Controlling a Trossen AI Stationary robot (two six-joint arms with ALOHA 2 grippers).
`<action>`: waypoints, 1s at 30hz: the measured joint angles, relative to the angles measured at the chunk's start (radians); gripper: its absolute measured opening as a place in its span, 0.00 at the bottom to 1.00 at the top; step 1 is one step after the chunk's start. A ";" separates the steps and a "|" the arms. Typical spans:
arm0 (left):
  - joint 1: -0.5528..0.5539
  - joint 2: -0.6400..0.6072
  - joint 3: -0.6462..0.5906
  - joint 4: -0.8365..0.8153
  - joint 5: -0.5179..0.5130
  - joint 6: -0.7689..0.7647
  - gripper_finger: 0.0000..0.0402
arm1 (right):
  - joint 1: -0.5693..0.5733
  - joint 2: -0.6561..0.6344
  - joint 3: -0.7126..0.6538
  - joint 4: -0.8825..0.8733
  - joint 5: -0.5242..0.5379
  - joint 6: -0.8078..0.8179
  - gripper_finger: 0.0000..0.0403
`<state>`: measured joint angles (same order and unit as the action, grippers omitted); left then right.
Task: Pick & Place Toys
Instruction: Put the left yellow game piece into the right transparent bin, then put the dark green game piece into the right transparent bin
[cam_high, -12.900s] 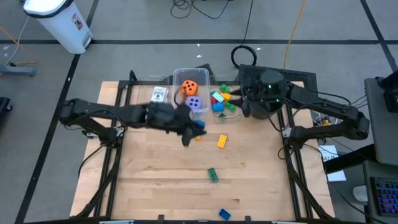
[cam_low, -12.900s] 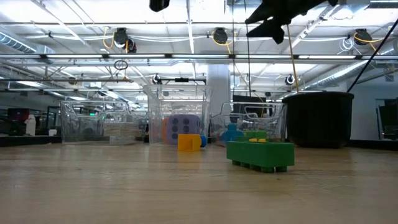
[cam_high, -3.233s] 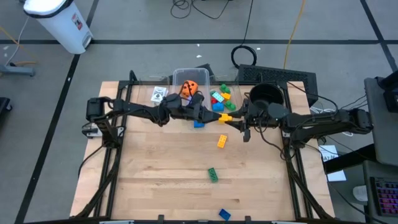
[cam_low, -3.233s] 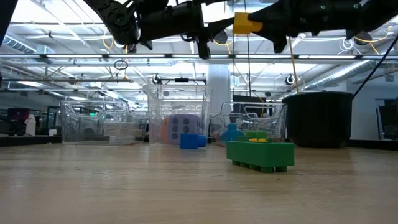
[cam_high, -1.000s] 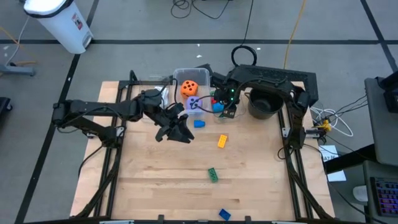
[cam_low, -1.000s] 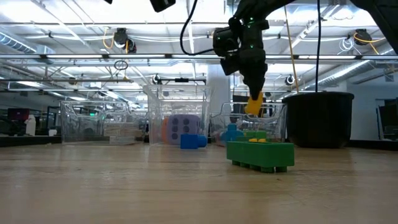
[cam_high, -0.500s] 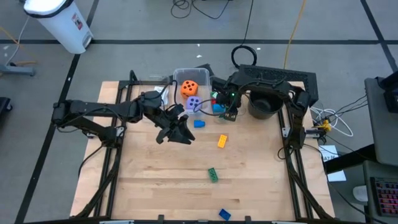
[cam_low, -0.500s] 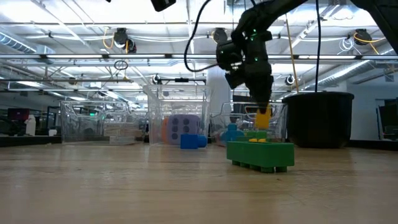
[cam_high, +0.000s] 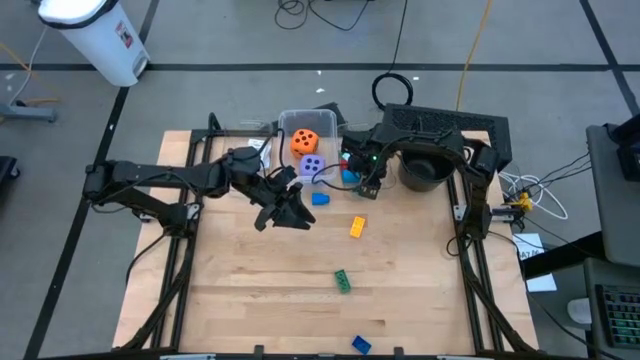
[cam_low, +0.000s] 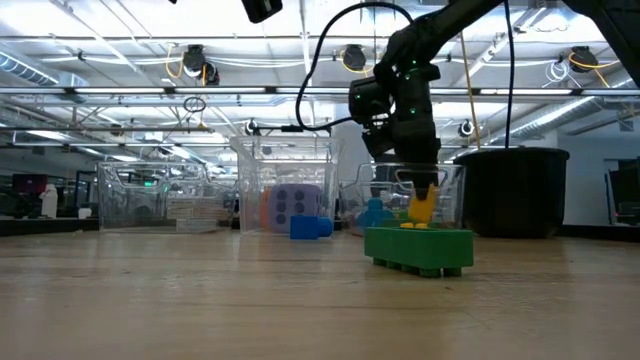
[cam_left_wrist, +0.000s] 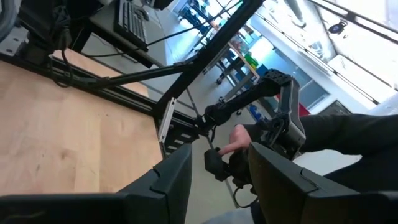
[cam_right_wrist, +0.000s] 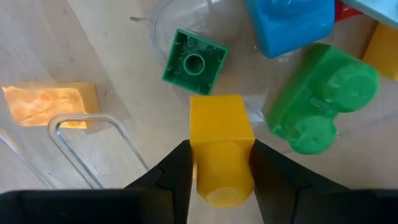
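Right tool (cam_right_wrist: 221, 180) hangs over the clear bin (cam_high: 366, 182) of bricks at the back of the table (cam_high: 250, 300), fingers pinched on a yellow brick (cam_right_wrist: 220, 152). The brick sits just above the bin's contents: a small green brick (cam_right_wrist: 194, 61), a longer green brick (cam_right_wrist: 320, 99) and a blue brick (cam_right_wrist: 292, 25) lie under it. In the low view the same yellow brick (cam_low: 422, 207) shows at the tool's tip, down inside the bin's walls.

Left tool (cam_high: 290, 217) is over bare wood, left of the loose blue brick (cam_high: 320, 199). Its fingers stand partly apart with nothing between them (wrist view looks out past the table edge into the room).

Middle bin (cam_high: 283, 125) holds an orange die (cam_high: 304, 141) and a purple die (cam_high: 311, 166). Playing cards (cam_high: 262, 150) partly hidden behind the left arm.

Loose on the table: yellow piece (cam_high: 356, 227) near centre, green brick (cam_high: 342, 282) toward the front, another blue brick (cam_high: 361, 345) at the front edge. Black pot (cam_high: 421, 172) just right of the right tool.
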<state>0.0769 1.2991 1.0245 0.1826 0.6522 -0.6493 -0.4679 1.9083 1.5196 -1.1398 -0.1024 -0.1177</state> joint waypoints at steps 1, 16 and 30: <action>0.000 0.000 0.000 0.000 0.000 0.000 0.40 | 0.000 0.000 0.000 0.000 0.000 0.000 0.32; 0.000 0.000 0.000 0.000 -0.034 -0.008 0.40 | -0.004 -0.032 0.000 -0.002 0.035 -0.001 0.52; 0.016 0.000 0.000 -0.004 -0.034 0.001 0.40 | 0.001 -0.395 0.000 0.414 0.024 0.194 0.51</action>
<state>0.0925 1.2991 1.0245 0.1787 0.6182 -0.6487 -0.4666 1.5132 1.5196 -0.7253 -0.0781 0.0767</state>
